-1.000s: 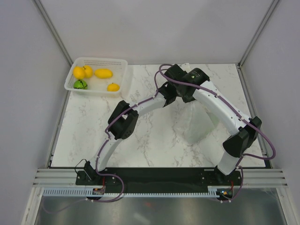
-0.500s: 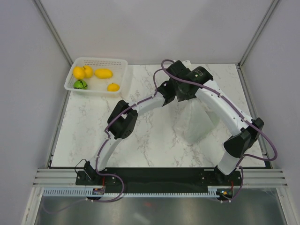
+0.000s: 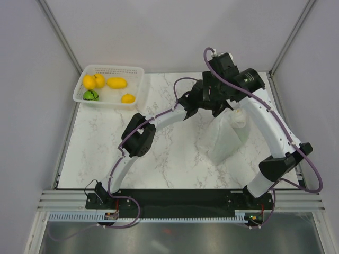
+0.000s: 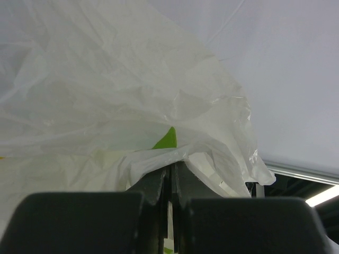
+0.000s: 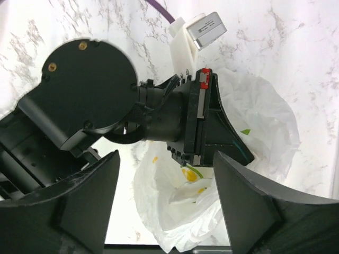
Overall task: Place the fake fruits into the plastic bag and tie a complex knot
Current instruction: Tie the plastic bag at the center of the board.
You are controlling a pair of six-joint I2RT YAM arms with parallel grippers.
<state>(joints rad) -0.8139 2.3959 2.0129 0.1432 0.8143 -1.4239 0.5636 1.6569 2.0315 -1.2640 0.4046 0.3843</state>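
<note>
The left arm point(image 3: 139, 136) rises from its base at the near left, bends at the elbow and stretches right and far across the worktop point(image 3: 169, 159) to the far side of the bag point(image 3: 228, 138). The left claw point(image 4: 170, 168) is closed tight, its two fingers pressed together on a bunched fold of the bag's thin white plastic. From the left wrist, the rest of the bag billows up and to the left of that pinch, with one green leaf print just above it.

The right arm point(image 3: 273, 132) climbs from the near right, folds at an elbow by the right edge, and reaches far and left, so that its wrist hangs over the bag's far side and over the left claw. The right claw point(image 5: 165, 159) is spread wide and grips nothing. Seen between its fingers point(image 5: 79, 206) are the black body of the left claw and, lower, the bag's open mouth; neither finger touches them. Small yellow patches show inside the mouth, and I cannot tell whether they are prints or fruit.

The bag stands on the right half of the worktop, its near part slumped toward the near edge. The fruits point(image 3: 117, 82), four yellow and one green, lie in the basket point(image 3: 114, 66) at the far left corner, well apart from both claws.
</note>
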